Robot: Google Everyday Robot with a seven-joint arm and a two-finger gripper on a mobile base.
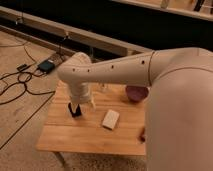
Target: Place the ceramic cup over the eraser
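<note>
My gripper [75, 108] hangs from the white wrist and points down at the left part of the wooden table [90, 137]. A small black shape sits right under it on the table; I cannot tell whether that is the eraser or the gripper's own tip. A small whitish shape [93, 103], probably the ceramic cup, peeks out just right of the wrist and is mostly hidden by the arm.
A flat white block [110, 119] lies mid-table. A dark maroon bowl [136, 93] stands at the back right. A small reddish-brown object [142, 134] lies at the right edge. My big white arm covers the table's right side. Cables and a dark box [46, 65] lie on the floor to the left.
</note>
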